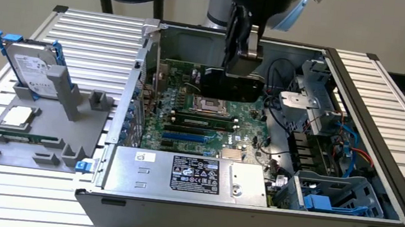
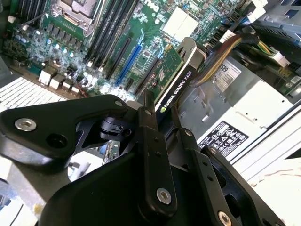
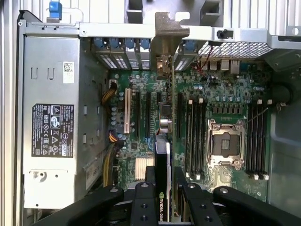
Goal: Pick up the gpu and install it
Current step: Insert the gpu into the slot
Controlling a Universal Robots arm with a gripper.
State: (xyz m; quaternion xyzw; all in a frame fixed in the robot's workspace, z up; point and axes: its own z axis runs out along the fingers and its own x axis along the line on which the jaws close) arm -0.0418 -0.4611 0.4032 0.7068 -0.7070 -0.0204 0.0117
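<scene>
The gpu (image 1: 230,85) is held edge-up between the fingers of the end effector (image 1: 242,55), which is clamped on its upper edge, and it is carried inside the open computer case (image 1: 380,138), above the motherboard (image 1: 209,123). In the first wrist view the gpu (image 3: 162,155) is seen end-on, its silver bracket (image 3: 165,42) reaching toward the rear wall of the case, in line with the expansion slots (image 3: 141,113). Pickup is therefore judged done — seating is not: in the second wrist view the card (image 2: 175,80) appears to hang clear of the board, though contact at its lower edge cannot be made out.

Print on the card's edge and on the power supply (image 1: 185,175) sticker is visible but is not read off here.

Outside the case, toward the desk's (image 1: 82,33) edge at the exterior view's left, a grey parts holder (image 1: 35,130) is found with a hard drive (image 1: 33,70) in a blue frame standing upright and a processor chip (image 1: 19,118) lying flat — both untouched.
</scene>
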